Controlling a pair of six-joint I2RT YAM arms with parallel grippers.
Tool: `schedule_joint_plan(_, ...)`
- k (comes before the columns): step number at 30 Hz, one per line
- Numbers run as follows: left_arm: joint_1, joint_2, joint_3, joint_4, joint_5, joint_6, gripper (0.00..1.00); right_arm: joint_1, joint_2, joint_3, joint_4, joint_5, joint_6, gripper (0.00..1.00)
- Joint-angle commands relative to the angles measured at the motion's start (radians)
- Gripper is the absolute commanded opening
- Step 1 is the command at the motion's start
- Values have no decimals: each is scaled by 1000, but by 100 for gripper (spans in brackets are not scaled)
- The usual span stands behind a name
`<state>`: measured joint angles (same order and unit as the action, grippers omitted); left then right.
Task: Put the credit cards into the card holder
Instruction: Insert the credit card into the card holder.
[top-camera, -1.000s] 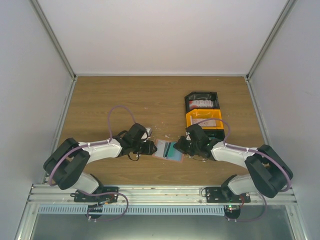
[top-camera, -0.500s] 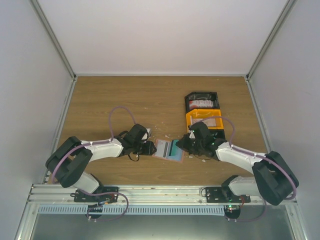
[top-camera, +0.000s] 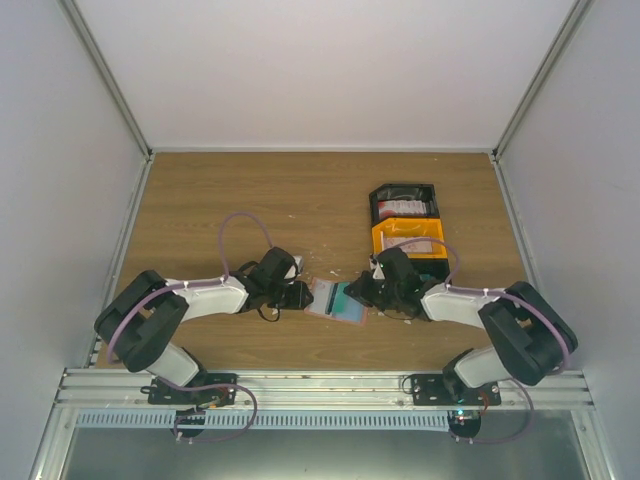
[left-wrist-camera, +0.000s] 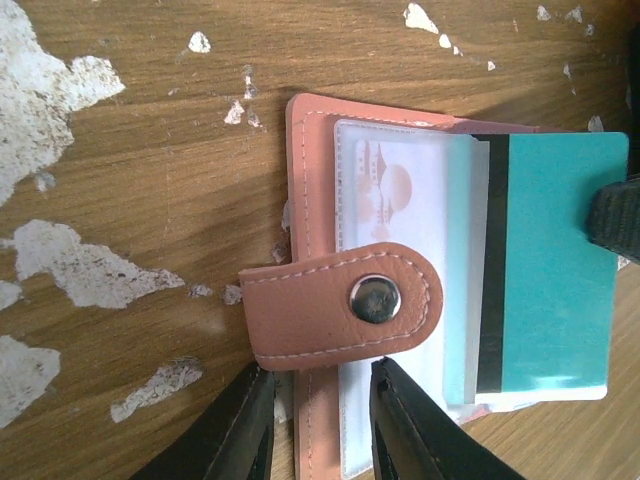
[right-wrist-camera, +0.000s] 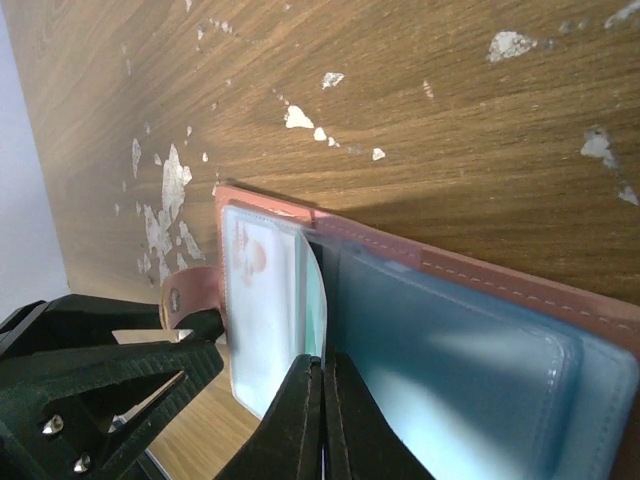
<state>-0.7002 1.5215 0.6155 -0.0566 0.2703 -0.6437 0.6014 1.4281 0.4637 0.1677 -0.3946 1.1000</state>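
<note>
The salmon-brown card holder (top-camera: 320, 300) lies open on the table between my grippers, its snap strap folded over the clear sleeves (left-wrist-camera: 320, 310). My left gripper (top-camera: 305, 295) is at its left edge. Its jaws (left-wrist-camera: 322, 385) stand a little apart astride that edge, the left finger just off the leather. My right gripper (top-camera: 358, 292) is shut (right-wrist-camera: 322, 365) on a teal credit card (left-wrist-camera: 555, 270) with a black stripe. The card's left part sits under a clear sleeve, and it shows edge-on in the right wrist view (right-wrist-camera: 316, 310). The holder's pale blue inside (right-wrist-camera: 450, 400) faces up.
A black bin (top-camera: 374, 205) holding a red-and-white card and an orange bin (top-camera: 378, 240) holding a whitish-pink card stand behind my right arm. White paint scraps (left-wrist-camera: 60, 270) spot the wood. Grey walls close in the sides and back.
My right forearm swung out and came back, and the teal card stayed at the holder's sleeve. The left gripper stayed at the holder's left edge.
</note>
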Motion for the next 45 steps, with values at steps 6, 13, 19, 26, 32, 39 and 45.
schedule_joint_plan(6,-5,43,-12,0,-7,-1,25,17,80,-38,103,36,18,1)
schedule_joint_plan(13,-5,43,-20,9,2,-1,22,47,127,-21,128,35,8,2)
schedule_joint_plan(19,-5,43,-26,19,7,-2,20,87,161,7,119,65,14,2)
schedule_joint_plan(26,-5,42,-41,38,29,-2,19,112,205,29,159,72,24,2)
schedule_joint_plan(32,-5,35,-53,54,79,-1,19,136,193,16,207,90,42,2)
schedule_joint_plan(39,1,-19,-47,48,95,12,22,136,-12,72,-66,239,-32,39)
schedule_joint_plan(45,6,-102,-32,30,110,28,29,115,-157,181,-326,309,-148,61)
